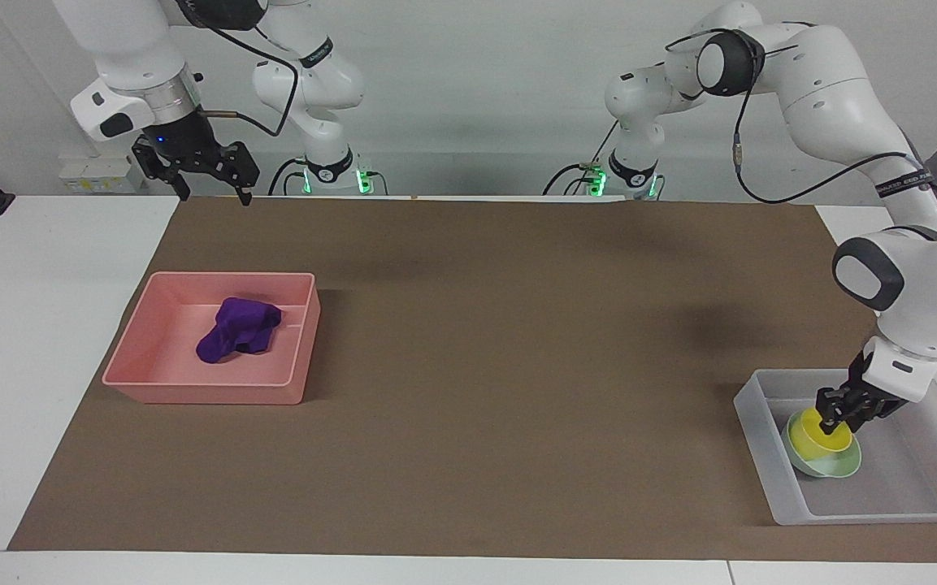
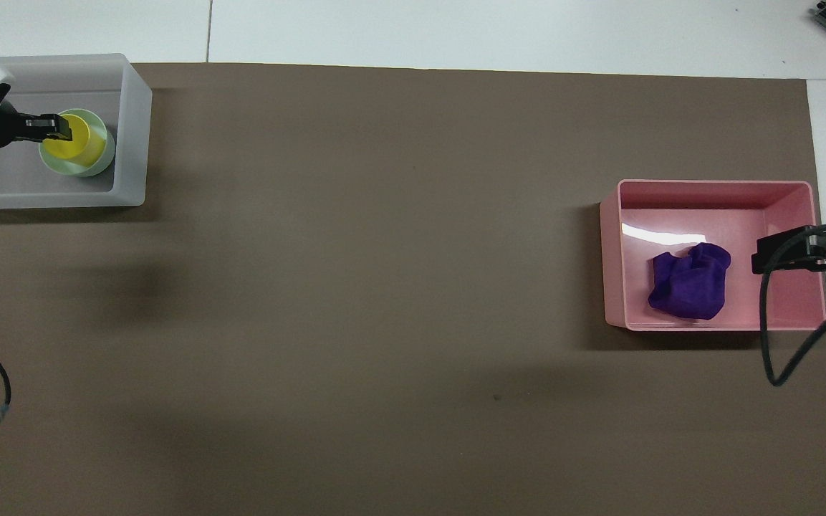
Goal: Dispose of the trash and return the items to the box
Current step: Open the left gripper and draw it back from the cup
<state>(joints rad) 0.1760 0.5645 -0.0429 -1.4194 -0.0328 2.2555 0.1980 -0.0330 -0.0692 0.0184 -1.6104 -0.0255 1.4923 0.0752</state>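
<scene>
1. Black right gripper (image 1: 206, 188) waits with fingers spread, raised over the table edge; the purple cloth rag (image 1: 238, 328) lies in the pink rectangular tray (image 1: 151, 357).
2. Left gripper (image 1: 835, 422): you cannot tell its grip on the yellow plastic cup (image 1: 819, 435), nested in the mint-green bowl (image 1: 830, 466) inside the clear plastic box (image 1: 915, 496). Release fully, then lift straight up.

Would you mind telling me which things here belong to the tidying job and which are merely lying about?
Belonging to the job:
- small yellow plastic cup, nested in the pale mint-green bowl
- shallow translucent plastic box
- wrinkled purple cloth rag
- pink rectangular tray

Lying about:
- brown paper table cover
</scene>
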